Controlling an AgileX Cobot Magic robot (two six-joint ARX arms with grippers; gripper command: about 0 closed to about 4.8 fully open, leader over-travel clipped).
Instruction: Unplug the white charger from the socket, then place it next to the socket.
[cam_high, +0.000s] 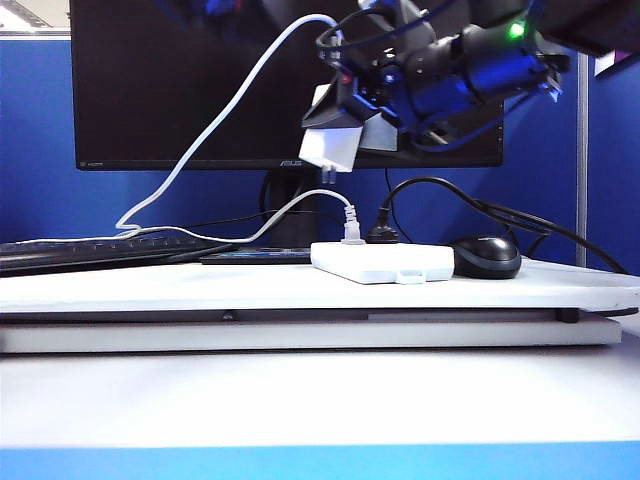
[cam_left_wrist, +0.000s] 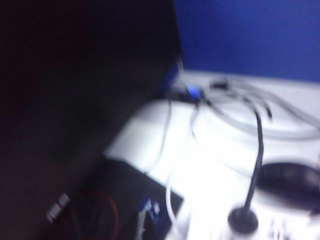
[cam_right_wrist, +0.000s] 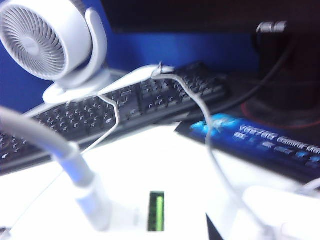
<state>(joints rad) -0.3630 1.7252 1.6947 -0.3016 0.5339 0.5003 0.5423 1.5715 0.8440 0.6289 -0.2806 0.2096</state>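
Note:
The white charger (cam_high: 328, 148) hangs in the air in front of the monitor, prongs down, above the socket (cam_high: 385, 262). My right gripper (cam_high: 347, 122) is shut on it from the right. Its thin white cable (cam_high: 240, 95) loops up and away to the left. The right wrist view shows the charger (cam_right_wrist: 150, 220) close up as a bright white block with a green lit strip, and its cable (cam_right_wrist: 82, 182) leaving one end. A black plug (cam_high: 381, 236) and a small white-grey plug (cam_high: 351, 232) stay in the socket. No left gripper shows in the blurred left wrist view.
A black mouse (cam_high: 486, 257) lies just right of the socket. A black keyboard (cam_high: 100, 250) sits at the left, and the monitor (cam_high: 200, 90) with its stand stands behind. A white desk fan (cam_right_wrist: 47, 42) is beyond the keyboard (cam_right_wrist: 125, 100). Cords trail across the desk.

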